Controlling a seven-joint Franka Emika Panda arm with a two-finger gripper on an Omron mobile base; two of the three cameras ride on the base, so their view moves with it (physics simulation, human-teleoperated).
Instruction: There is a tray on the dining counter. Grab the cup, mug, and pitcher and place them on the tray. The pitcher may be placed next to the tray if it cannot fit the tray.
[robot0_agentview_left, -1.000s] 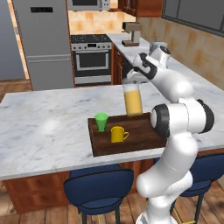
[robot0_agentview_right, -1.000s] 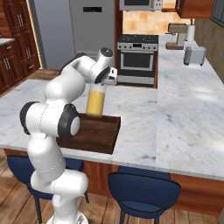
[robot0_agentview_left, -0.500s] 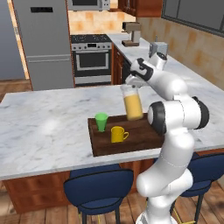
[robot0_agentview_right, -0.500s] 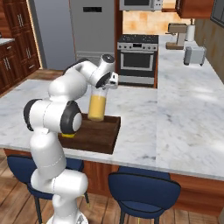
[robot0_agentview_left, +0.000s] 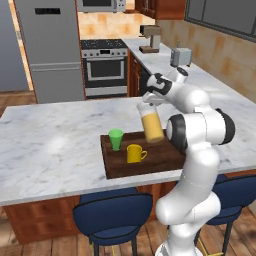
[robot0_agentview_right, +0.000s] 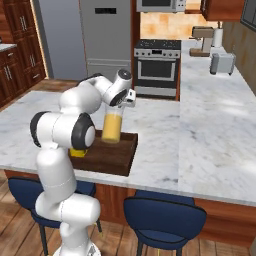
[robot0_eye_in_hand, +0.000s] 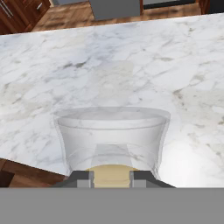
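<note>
The pitcher (robot0_agentview_left: 151, 125), tilted, held over the tray (robot0_agentview_left: 165, 156).

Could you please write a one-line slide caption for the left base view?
Gripper holds tilted pitcher over tray carrying cup and mug.

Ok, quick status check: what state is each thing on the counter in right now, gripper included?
Cup: upright on the tray, rear left.
Mug: upright on the tray, in front of the cup, handle to the right.
Pitcher: held by its handle, tilted, base at the tray's back edge, still full of orange liquid.
Tray: flat on the dining counter.
Gripper: shut on the pitcher's handle.
</note>
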